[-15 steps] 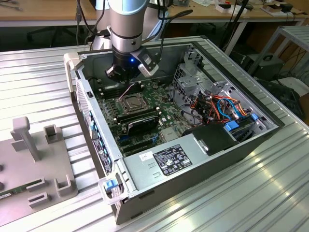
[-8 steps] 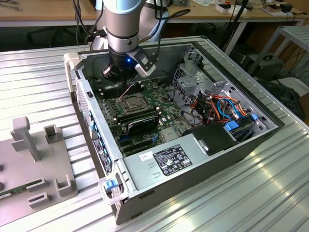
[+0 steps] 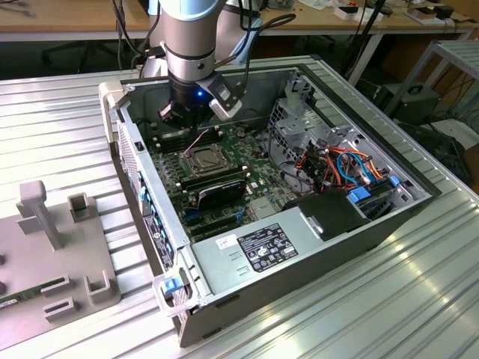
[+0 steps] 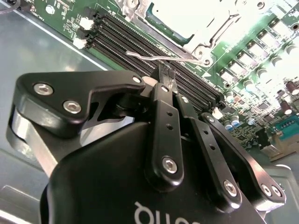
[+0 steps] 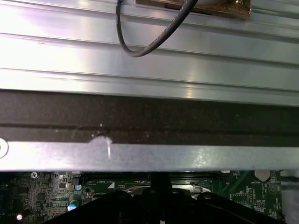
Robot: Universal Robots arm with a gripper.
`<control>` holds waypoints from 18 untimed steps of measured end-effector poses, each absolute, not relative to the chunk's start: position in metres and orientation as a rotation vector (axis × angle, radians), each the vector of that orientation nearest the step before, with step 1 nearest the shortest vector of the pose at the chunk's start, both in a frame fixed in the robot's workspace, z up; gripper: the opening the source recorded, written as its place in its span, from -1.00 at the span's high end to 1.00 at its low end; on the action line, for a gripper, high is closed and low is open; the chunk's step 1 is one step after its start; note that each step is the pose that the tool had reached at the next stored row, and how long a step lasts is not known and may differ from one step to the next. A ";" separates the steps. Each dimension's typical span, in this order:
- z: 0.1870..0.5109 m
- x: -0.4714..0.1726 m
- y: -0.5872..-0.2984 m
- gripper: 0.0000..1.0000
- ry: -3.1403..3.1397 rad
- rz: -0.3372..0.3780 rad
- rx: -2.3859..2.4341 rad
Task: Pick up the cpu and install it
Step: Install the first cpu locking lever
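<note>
The gripper [image 4: 167, 77] hung inside the open computer case [image 3: 419, 206], its fingers pressed together with nothing visible between them. Just beyond the fingertips lay a thin wire lever [image 4: 163, 58] across the black memory slots [image 4: 140, 39]. Past that sat the socket [image 3: 203, 157] on the motherboard [image 3: 258, 142], and the pale square in it looked like the cpu [image 4: 180, 16], already seated. The step in hand seemed to be latching; that would call for a careful press on the lever, without slipping onto the slots.
</note>
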State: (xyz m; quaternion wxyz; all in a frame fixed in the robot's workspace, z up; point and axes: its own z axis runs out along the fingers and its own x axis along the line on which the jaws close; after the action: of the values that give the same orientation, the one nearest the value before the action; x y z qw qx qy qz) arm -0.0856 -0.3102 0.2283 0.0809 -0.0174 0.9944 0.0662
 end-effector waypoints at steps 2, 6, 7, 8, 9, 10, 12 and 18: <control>0.228 -0.086 -0.310 0.79 2.973 0.196 -0.050; 0.228 -0.086 -0.310 0.79 2.973 0.196 -0.050; 0.228 -0.086 -0.310 0.79 2.973 0.196 -0.050; 0.228 -0.086 -0.310 0.79 2.973 0.196 -0.050; 0.228 -0.086 -0.310 0.79 2.973 0.196 -0.049; 0.228 -0.086 -0.310 0.79 2.973 0.196 -0.049; 0.228 -0.086 -0.310 0.79 2.973 0.196 -0.049; 0.228 -0.089 -0.310 0.79 2.972 0.196 -0.049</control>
State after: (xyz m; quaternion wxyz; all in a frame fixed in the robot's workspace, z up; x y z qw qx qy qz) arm -0.0894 -0.3104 0.2283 0.0814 -0.0164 0.9944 0.0656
